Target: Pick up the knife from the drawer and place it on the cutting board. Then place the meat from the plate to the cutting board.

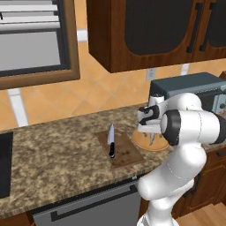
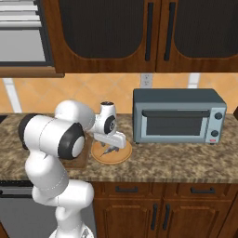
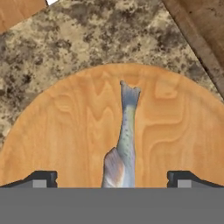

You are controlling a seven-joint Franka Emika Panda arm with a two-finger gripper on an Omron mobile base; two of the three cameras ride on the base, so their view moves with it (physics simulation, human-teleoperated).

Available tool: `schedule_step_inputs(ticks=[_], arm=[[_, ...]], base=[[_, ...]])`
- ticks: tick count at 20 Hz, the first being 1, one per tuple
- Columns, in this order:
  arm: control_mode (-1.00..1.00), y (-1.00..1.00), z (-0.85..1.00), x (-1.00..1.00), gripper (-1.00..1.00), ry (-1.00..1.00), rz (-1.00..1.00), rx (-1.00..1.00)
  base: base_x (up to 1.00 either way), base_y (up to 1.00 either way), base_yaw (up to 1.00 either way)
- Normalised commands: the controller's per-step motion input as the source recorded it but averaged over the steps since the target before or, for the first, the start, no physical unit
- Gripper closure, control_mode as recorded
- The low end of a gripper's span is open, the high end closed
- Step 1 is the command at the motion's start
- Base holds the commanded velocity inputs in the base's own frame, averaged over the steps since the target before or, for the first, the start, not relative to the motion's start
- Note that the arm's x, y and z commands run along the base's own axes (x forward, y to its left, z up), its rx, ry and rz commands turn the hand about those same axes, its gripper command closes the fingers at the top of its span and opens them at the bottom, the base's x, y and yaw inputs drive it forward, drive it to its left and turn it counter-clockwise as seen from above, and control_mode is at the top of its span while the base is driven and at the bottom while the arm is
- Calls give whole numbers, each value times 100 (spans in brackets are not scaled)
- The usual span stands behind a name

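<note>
Fingertips (image 3: 40,179) spread wide either side of the meat (image 3: 124,144), poised over the plate (image 3: 65,131) for pinching, knife (image 1: 111,142) already resting on cutting board (image 1: 128,154).

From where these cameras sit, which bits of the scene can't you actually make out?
- Meat: its near end is cut off at the hand view's bottom.
- Plate: partly hidden by the arm in the left base view.
- Cutting board: largely behind the arm in the right base view.
- Gripper: open above the meat; contact unclear.

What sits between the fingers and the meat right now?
Nothing. In the hand view the open fingers straddle the meat on the plate, bare plate between.
</note>
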Motion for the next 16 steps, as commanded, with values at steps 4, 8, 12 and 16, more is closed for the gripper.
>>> schedule_step_inputs(ticks=[4, 8, 12, 16], arm=[[-100, 0, -17, 2, -100, -1, 0, -4], [-100, 0, -16, 4, 100, -2, 0, -1], [-100, 0, -12, 3, 100, -4, 0, 0], [-100, 0, -8, 0, 100, -9, 0, 0]], base=[[0, 0, 0], [0, 0, 0], [0, 0, 0], [0, 0, 0]])
